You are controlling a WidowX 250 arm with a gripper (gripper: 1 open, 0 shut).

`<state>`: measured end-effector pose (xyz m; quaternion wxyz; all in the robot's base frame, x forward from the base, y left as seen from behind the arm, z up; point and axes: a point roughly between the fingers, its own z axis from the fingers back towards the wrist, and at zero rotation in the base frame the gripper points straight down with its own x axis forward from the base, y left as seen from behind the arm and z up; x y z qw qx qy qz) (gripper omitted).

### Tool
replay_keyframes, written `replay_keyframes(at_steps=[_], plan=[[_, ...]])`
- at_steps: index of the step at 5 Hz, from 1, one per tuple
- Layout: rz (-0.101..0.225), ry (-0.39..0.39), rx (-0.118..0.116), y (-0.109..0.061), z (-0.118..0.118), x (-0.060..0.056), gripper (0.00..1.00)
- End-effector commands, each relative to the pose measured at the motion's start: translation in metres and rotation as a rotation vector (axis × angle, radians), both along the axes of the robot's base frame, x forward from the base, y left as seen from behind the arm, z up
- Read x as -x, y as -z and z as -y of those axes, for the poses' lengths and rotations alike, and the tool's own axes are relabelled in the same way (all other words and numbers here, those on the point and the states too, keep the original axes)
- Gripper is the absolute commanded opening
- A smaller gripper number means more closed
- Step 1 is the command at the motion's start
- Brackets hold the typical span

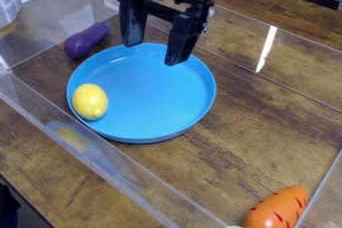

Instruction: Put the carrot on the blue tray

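The orange carrot (278, 210) lies on the wooden table at the bottom right corner of the view, its green top out of frame. The big round blue tray (187, 112) sits left of centre, far from the carrot. My black gripper (155, 50) hangs over the tray's back rim, pointing down. Its two fingers (179, 44) stand wide apart with nothing between them.
A yellow lemon (88, 101) rests inside the tray on its left side. A purple eggplant (86, 40) lies on the table behind the tray to the left. Clear plastic walls (80, 142) fence the work area along the left and front.
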<state>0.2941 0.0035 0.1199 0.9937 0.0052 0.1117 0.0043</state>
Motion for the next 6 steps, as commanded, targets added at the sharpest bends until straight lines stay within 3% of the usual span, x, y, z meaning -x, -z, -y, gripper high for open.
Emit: replay_keyframes(at_steps=[1,3,6], plan=[[0.021,0.024,0.003,-0.002,0.009,-0.001,1.00],[0.004,0.053,0.008,0.010,0.022,0.001,1.00],[0.028,0.162,0.047,0.035,0.095,0.011,1.00]])
